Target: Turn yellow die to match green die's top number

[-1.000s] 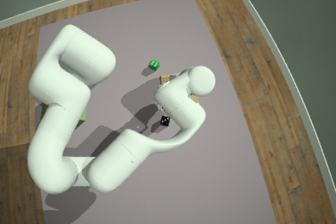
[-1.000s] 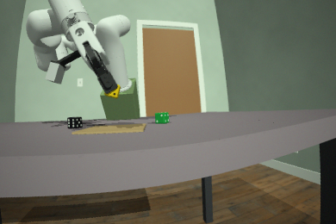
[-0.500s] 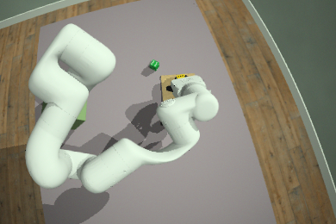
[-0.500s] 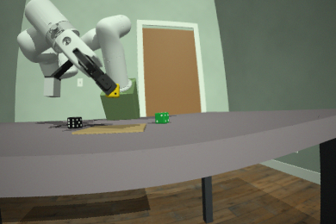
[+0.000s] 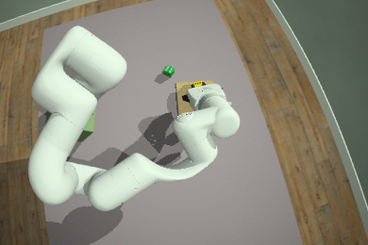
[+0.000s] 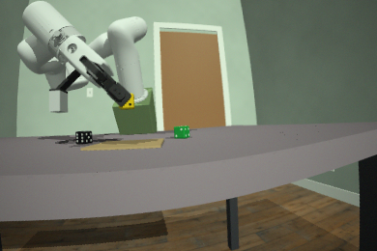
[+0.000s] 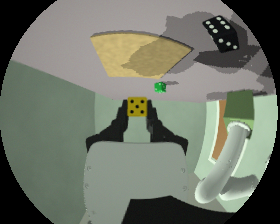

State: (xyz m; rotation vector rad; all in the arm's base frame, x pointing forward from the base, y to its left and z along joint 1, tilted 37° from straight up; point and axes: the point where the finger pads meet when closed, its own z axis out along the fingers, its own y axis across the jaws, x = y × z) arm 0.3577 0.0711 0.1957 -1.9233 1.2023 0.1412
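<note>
My gripper (image 6: 127, 100) is shut on the yellow die (image 6: 129, 103) and holds it tilted, well above the tan mat (image 6: 123, 144). In the wrist view the yellow die (image 7: 138, 107) sits between the fingertips with a several-pip face toward the camera. In the top view only a sliver of the yellow die (image 5: 198, 84) shows past the wrist, over the mat (image 5: 181, 101). The green die (image 5: 169, 71) lies on the table beyond the mat's far corner; it also shows in the exterior view (image 6: 182, 131) and the wrist view (image 7: 160, 87). The mat (image 7: 139, 53) has no die on it.
A black die (image 6: 83, 137) with white pips lies on the table beside the mat's left end; it also shows in the wrist view (image 7: 221, 32). The arm's green base block (image 6: 135, 116) stands at the table's back. The arm's links hang mostly over the table's left and back part.
</note>
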